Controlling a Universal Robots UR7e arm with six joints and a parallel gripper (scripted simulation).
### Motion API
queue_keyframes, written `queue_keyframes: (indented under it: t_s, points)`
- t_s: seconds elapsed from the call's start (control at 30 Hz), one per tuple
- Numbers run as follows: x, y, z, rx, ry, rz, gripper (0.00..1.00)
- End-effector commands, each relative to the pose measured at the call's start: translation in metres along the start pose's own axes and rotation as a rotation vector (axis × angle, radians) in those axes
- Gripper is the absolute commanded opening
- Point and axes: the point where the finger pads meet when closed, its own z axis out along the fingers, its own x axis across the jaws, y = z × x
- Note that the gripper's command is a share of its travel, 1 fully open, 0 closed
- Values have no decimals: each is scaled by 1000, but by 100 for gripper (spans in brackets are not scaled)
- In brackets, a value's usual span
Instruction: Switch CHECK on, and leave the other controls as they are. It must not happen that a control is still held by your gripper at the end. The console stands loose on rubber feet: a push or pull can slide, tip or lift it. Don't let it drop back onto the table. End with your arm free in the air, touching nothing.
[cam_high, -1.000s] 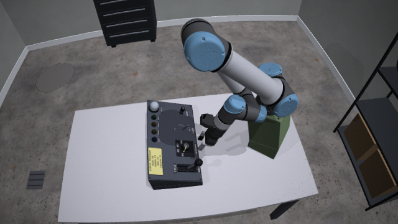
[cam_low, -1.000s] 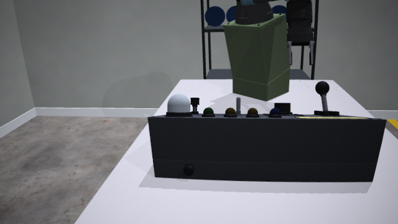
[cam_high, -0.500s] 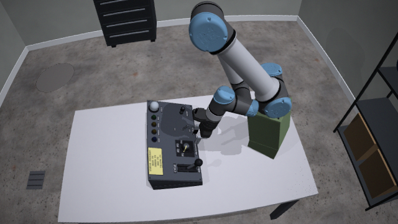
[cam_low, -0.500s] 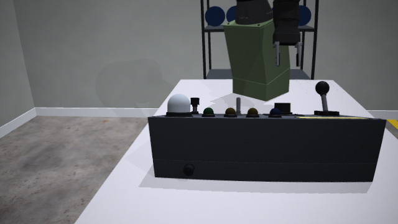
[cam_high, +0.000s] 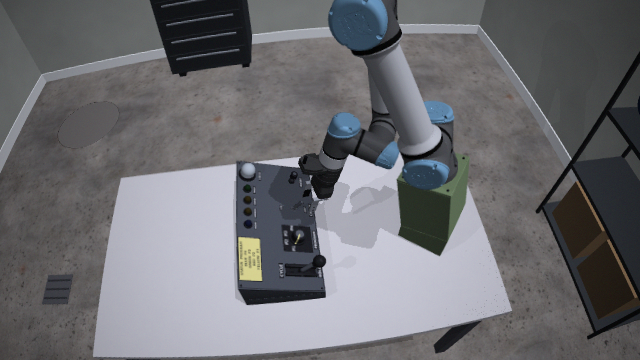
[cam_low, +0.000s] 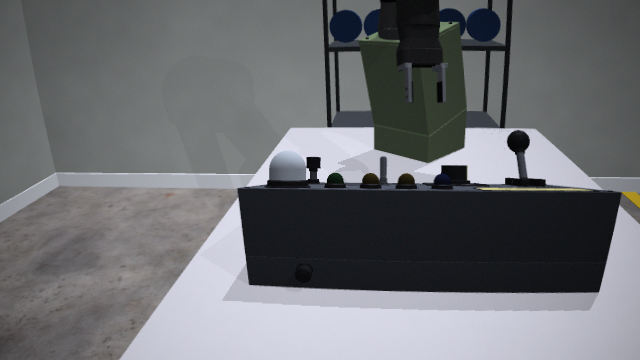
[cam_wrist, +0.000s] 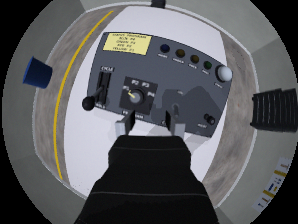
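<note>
Dark console (cam_high: 277, 235) on the white table (cam_high: 175, 280), one blue container seen off the table, gripper (cam_low: 425, 90) fully open and holding nothing, hovering above the panel, upright toggle (cam_low: 383, 170) at its 7 o'clock in the exterior view, CHECK label unreadable

A: Top view looked steeply down from high up, taking in the table (cam_high: 165, 280) and surrounding floor; exterior sat low, close, facing the console (cam_low: 425, 235) side-on.

B: Wrist peered down past the gripper (cam_wrist: 152, 123); all three shared that console.
</note>
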Motion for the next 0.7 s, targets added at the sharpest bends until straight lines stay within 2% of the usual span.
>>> queue_keyframes:
  t_s: [0.0,0.2,0.27,0.37,0.67]
  points:
    - [31,8,-10,-2,-20,-108,100]
    - [61,19,-23,11,-36,-221,100]
    - [61,19,-23,11,-36,-221,100]
    - [74,25,-30,23,-39,-275,100]
    - [107,44,-53,64,-26,-419,100]
